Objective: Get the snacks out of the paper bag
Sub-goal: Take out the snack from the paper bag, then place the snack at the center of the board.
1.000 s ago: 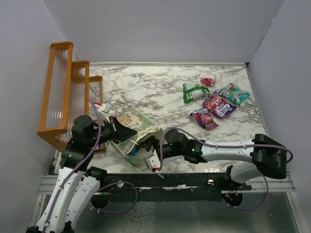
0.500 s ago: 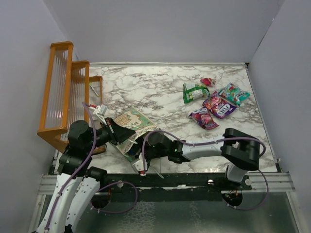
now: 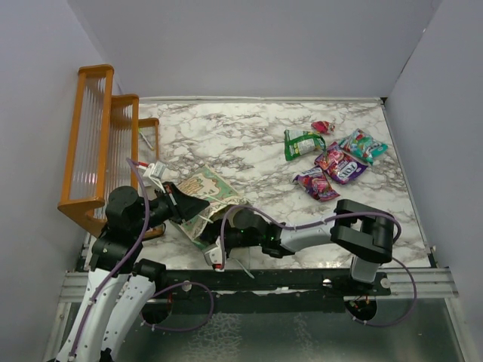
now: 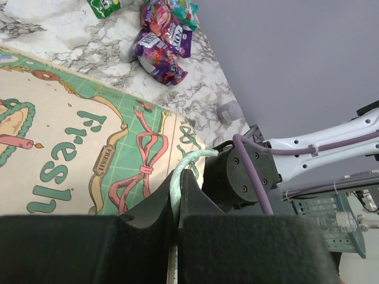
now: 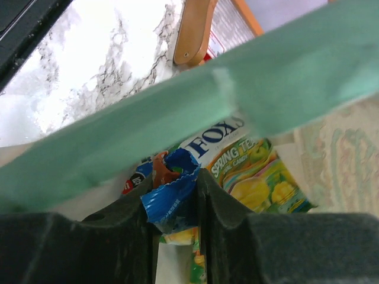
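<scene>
My right claw (image 5: 173,186) is inside the mouth of the paper bag (image 3: 205,187), clenched on the crumpled edge of a blue packet (image 5: 180,165), which sits pinched between my two dark fingers. My left claw (image 4: 177,198) is squeezed tight on the paper bag's pale string handle (image 4: 183,163), which loops out from between the fingers. Under both arms spreads the marbled counter (image 3: 249,139). The orange wooden rack (image 3: 98,136) stands along its left edge. The bag lies on its side at the near left of the counter, just beside the rack, with its cream printed panel facing up and its mouth turned towards my right arm. From my right wrist I see the bag's mint-green handle crossing above my fingers. Beyond the blue packet, a yellow-green packet (image 5: 260,177) with a white label lies in the bag. Well apart from the bag, at the far right of the counter, loose snacks are grouped together: two pink-purple packets (image 3: 338,164) touching each other, a teal packet (image 3: 364,145) just beside them, a green packet (image 3: 302,143) to their left, and, farthest back, a small red packet (image 3: 323,126).
</scene>
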You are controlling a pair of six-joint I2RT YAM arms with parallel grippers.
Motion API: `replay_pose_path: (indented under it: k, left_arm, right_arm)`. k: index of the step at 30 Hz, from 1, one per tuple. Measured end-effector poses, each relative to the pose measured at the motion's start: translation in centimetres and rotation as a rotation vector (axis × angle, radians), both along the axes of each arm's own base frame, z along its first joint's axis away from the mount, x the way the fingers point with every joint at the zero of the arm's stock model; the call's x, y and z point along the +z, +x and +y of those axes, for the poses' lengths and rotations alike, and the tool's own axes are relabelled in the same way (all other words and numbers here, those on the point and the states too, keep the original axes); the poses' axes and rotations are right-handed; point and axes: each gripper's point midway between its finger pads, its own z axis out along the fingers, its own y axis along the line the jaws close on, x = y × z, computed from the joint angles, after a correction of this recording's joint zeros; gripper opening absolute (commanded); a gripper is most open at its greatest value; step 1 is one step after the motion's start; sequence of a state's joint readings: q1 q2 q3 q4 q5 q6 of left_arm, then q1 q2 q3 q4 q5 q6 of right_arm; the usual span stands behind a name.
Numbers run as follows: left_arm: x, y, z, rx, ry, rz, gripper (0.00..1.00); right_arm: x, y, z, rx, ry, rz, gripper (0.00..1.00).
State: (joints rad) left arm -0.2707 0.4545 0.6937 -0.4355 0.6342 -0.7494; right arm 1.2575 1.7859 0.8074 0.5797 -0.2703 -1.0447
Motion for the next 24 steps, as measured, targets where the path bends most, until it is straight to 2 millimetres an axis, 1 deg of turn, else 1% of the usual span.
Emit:
replay_pose_path:
  k: [5,9,11,18,22,24]
  left_arm:
    - [-0.1,0.2,0.0,0.006,0.003,0.007,0.00]
    - [-0.1,0.5,0.1,0.022,0.004,0.010,0.00]
    - [0.0,0.5,0.2,0.031,0.000,0.002,0.00]
    - [0.6,0.6,0.6,0.061,-0.005,-0.028,0.00]
    - [0.6,0.6,0.7,0.068,-0.004,-0.032,0.00]
    - [0.6,0.6,0.8,0.073,-0.004,-0.034,0.00]
  right_arm:
    - [-0.5,0.0,-1.4,-0.060,0.041,0.058,0.19]
    - [0.4,0.0,-2.8,-0.109,0.089,0.106,0.18]
    - [1.5,0.0,-3.4,-0.132,0.117,0.127,0.18]
    - [6.2,-0.1,-5.4,-0.208,0.244,0.234,0.17]
    - [8.4,-0.6,-6.2,-0.218,0.284,0.293,0.17]
    - [9.5,-1.0,-7.0,-0.224,0.292,0.332,0.17]
